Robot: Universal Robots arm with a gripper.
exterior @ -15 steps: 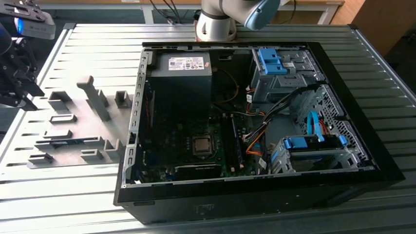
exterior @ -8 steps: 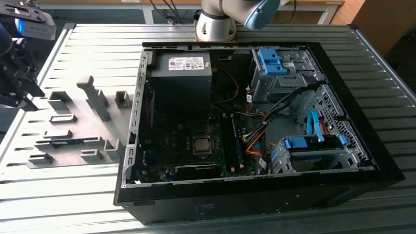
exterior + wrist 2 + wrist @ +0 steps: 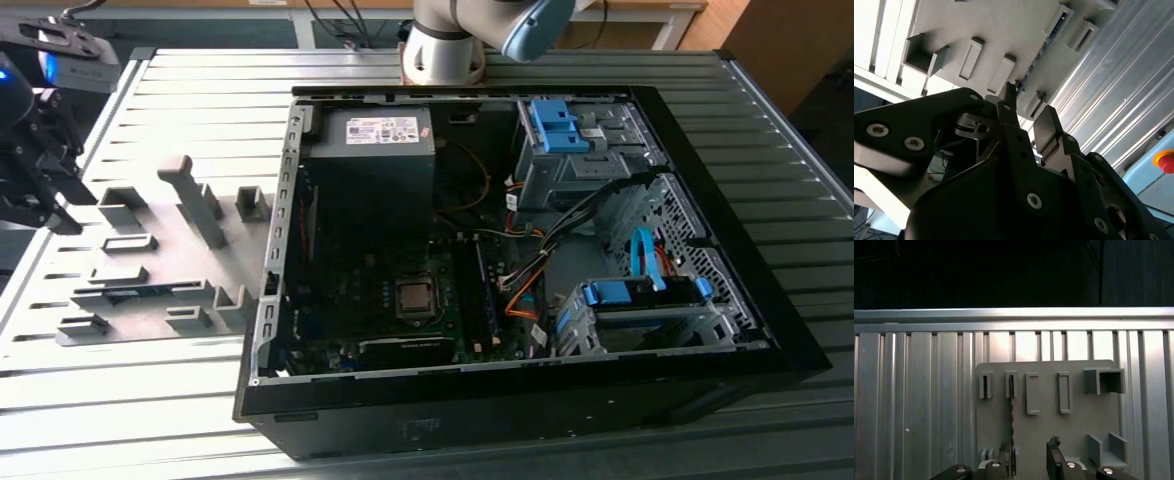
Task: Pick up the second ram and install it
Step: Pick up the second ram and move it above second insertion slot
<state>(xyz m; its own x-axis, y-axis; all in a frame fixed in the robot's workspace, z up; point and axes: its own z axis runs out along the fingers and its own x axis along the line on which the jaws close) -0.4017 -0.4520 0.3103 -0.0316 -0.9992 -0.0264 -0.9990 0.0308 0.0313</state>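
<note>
Fingers point(image 3: 1054, 460) of the gripper point(image 3: 1029, 452) are standing apart in both wrist views, released and clasping nothing. Just beyond the fingertips, the second ram point(image 3: 1012, 420) is resting on its thin edge in a narrow slot of the grey fixture plate point(image 3: 1074, 440), untouched by the claw. Its near end is lying in line with the gap between the fingers, close to one of them and well clear of the other. Whether that finger is touching the stick cannot be told. The stick's far end is sitting in a small grey slotted block point(image 3: 1011, 385), with more blocks of the same kind lined up beside it on the plate.

The plate is lying flat on a ribbed metal table point(image 3: 919, 415). In the exterior view the plate is occupying the exterior view's left part of the table, and the gripper is hanging at that view's left edge.

Farther on, toward the exterior view's right, an open computer case point(image 3: 747, 330) is lying on its side on the same table, well apart from the stick. Inside it a motherboard point(image 3: 400, 300) is facing upward, with a dark power supply point(image 3: 374, 160) behind it and blue drive cages point(image 3: 561, 125) alongside. Beyond the case, the arm's base point(image 3: 447, 45) is standing at the table's far edge.
</note>
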